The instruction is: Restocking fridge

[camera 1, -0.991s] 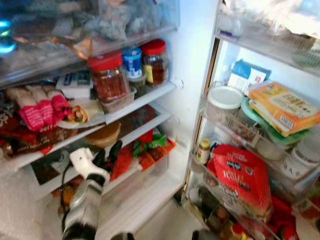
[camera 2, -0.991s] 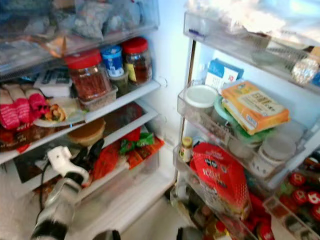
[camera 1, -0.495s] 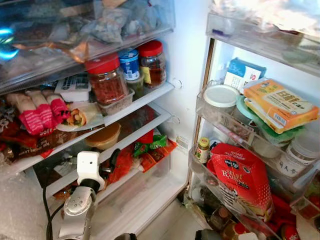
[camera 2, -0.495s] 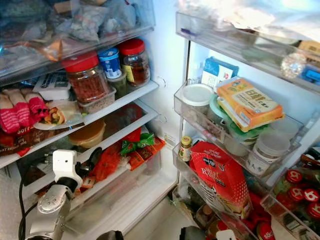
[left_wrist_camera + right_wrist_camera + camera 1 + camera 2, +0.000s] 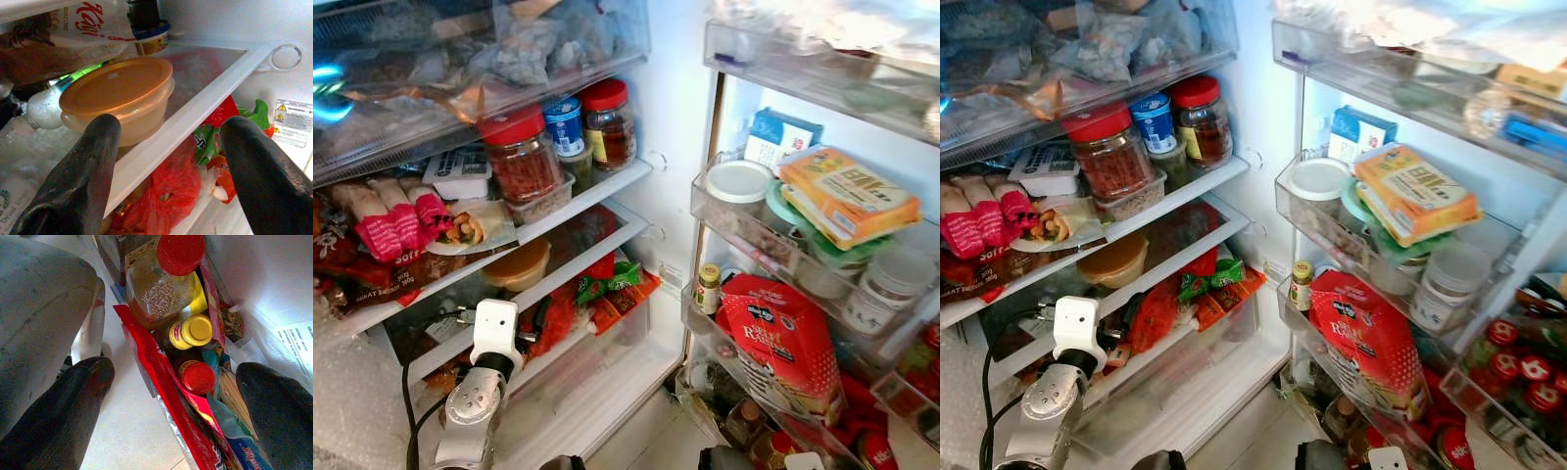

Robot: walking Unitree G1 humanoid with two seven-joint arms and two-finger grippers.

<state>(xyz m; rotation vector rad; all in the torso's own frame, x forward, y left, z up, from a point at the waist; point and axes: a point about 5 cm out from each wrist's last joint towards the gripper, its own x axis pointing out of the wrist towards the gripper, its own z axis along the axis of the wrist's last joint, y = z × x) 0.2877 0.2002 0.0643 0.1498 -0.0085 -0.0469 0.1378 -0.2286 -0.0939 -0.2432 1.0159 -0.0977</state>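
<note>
The fridge stands open in front of me. My left gripper [image 5: 171,161] is open and holds nothing; it is level with the front edge of the lower glass shelf [image 5: 195,117]. An orange lidded tub [image 5: 117,93] sits on that shelf just beyond one of the fingers [image 5: 83,171]. In the left eye view the left arm's white wrist [image 5: 496,328] rises at the bottom left, below the same tub [image 5: 517,266]. My right gripper [image 5: 171,396] is open and empty. It hangs low over the pale floor [image 5: 122,426], beside the bottles in the bottom door bin.
Red-lidded jars [image 5: 521,157] and a blue-lidded jar [image 5: 567,122] crowd the upper shelf, beside a wrap on a plate [image 5: 470,225]. Red and green packets [image 5: 597,294] lie on the shelf just above the drawer. The door bins hold a red bag [image 5: 783,343], an orange pack [image 5: 847,194] and a white-lidded tub [image 5: 737,183].
The left wrist has turned and shifted slightly right and forward toward the lower shelf. The camera has shifted a little; the fridge contents have not moved.
</note>
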